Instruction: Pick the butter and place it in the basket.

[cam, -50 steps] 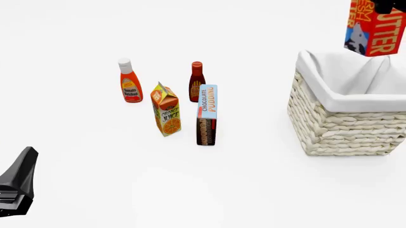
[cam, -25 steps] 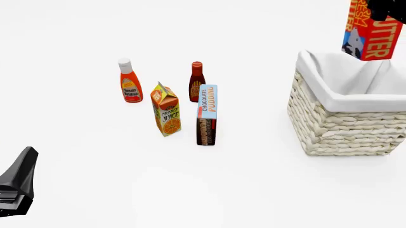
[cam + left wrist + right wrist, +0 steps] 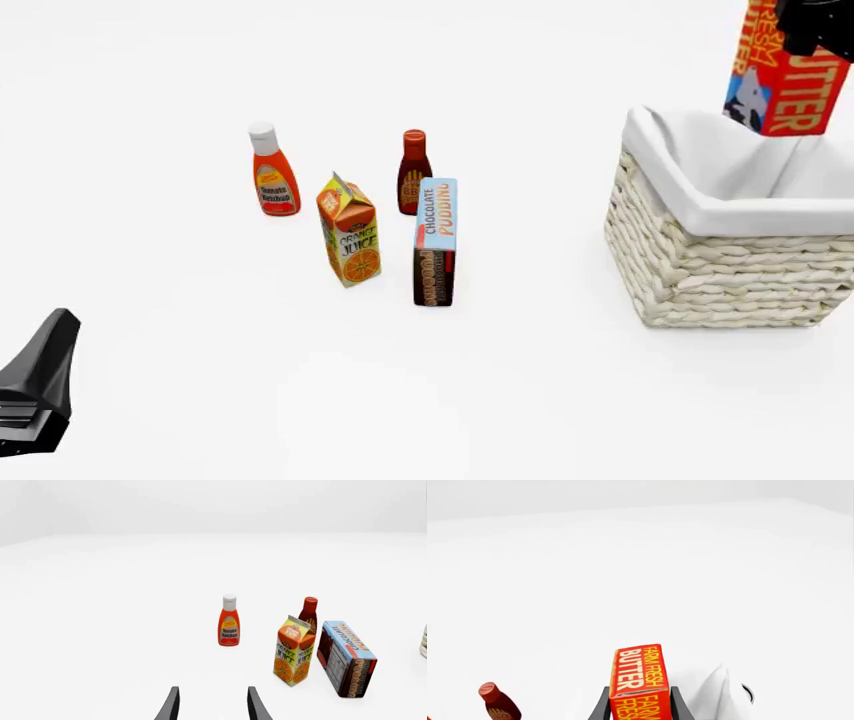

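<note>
Butter (image 3: 785, 85) — pinched on its side faces by the right tool (image 3: 639, 702), hanging on end above the basket (image 3: 727, 255) near the counter's right edge, lined up, I judge, for a drop inside. Left tool (image 3: 212, 702) parted, empty, at the near-left corner. Counter (image 3: 200, 380) plain white, room featureless.
</note>
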`<state>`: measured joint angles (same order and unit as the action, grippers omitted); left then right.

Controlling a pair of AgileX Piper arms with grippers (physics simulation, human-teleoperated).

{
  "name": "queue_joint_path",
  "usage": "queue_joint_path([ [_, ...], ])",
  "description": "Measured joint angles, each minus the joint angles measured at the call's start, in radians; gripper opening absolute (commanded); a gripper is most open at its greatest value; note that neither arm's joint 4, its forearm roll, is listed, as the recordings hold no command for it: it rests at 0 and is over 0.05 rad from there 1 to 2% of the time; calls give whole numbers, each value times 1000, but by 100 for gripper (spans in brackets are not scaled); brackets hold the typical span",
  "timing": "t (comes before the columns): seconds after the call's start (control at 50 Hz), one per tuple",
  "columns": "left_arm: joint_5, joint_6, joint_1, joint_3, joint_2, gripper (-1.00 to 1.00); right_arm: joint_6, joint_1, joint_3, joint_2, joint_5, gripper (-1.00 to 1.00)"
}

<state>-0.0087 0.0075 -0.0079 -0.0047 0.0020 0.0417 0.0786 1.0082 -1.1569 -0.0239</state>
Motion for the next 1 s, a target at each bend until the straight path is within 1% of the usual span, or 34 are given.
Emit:
queue_joint_path([
  [1.0,-6,5,-5,0,-1,100,56,31,-97,-39,106,-100],
])
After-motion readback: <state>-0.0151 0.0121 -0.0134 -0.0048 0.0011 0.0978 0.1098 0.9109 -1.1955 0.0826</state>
